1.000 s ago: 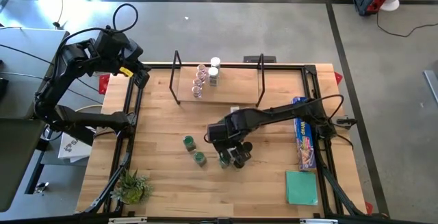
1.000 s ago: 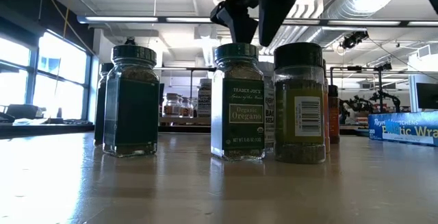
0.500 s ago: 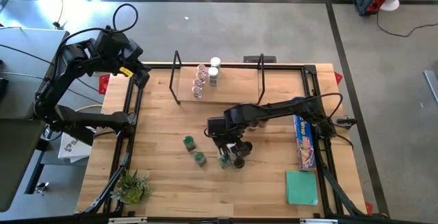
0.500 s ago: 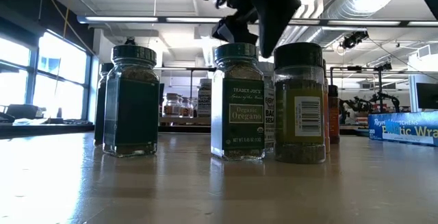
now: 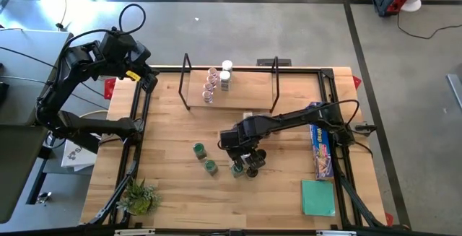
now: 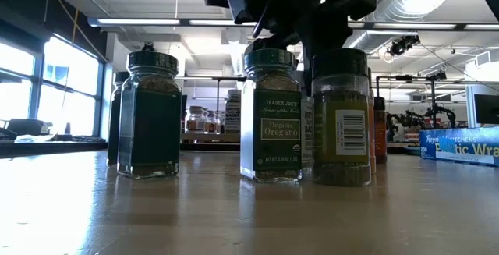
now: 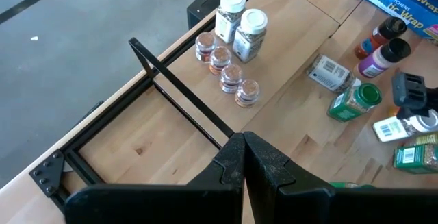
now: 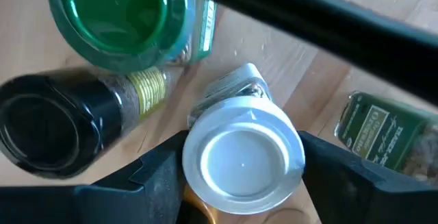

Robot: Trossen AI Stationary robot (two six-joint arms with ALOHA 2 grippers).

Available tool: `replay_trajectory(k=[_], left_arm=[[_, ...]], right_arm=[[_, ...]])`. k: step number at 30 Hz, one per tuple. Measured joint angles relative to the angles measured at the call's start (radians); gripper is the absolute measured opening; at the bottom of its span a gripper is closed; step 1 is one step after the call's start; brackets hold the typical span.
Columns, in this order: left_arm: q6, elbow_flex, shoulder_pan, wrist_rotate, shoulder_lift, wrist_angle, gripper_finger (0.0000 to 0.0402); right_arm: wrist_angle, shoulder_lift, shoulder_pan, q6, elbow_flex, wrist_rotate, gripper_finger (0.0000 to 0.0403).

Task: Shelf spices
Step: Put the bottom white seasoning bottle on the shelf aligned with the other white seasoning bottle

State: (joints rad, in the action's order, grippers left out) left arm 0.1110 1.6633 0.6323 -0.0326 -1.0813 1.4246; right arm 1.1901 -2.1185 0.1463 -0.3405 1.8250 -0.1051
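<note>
Several spice jars stand in the middle of the table: two green-topped ones [image 5: 199, 150] [image 5: 210, 167] and a tight cluster [image 5: 250, 169]. My right gripper [image 8: 243, 166] points down over that cluster. It is open, one finger [image 8: 154, 172] on either side of a white-lidded jar [image 8: 243, 155], close to the lid. A green-lidded jar [image 8: 109, 18] and a black-lidded jar [image 8: 48, 128] stand beside it. The shelf [image 5: 253, 95] at the far edge holds pinkish-topped jars [image 5: 211, 84] and white-topped jars [image 5: 226, 73] on its board. My left gripper [image 7: 243, 157] waits shut over the far left corner.
A long blue foil-wrap box [image 5: 321, 149] lies along the right side, with a flat teal square [image 5: 318, 196] nearer the front. A small plant [image 5: 137, 196] sits at the near left corner. More jars [image 7: 352, 101] lie and stand between shelf and cluster.
My right gripper has sunk straight down onto the jar cluster, its fingers still pointing down. The jars have not moved.
</note>
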Motion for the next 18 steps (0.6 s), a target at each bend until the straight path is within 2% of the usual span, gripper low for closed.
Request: replay_trajectory(k=[5, 8, 18], left_arm=[[0.0, 0.0, 0.0, 0.0, 0.0, 0.0, 0.0001], [-0.001, 0.0, 0.0, 0.0, 0.0, 0.0, 0.0001], [-0.001, 0.0, 0.0, 0.0, 0.0, -0.015, 0.0001]], right_arm=[[-0.015, 0.001, 0.0, 0.04, 0.003, 0.001, 0.0197], [0.003, -0.002, -0.002, 0.084, 0.04, 0.0, 0.0189], [0.146, 0.0, -0.094, 0.338, 0.418, -0.027, 0.0189]])
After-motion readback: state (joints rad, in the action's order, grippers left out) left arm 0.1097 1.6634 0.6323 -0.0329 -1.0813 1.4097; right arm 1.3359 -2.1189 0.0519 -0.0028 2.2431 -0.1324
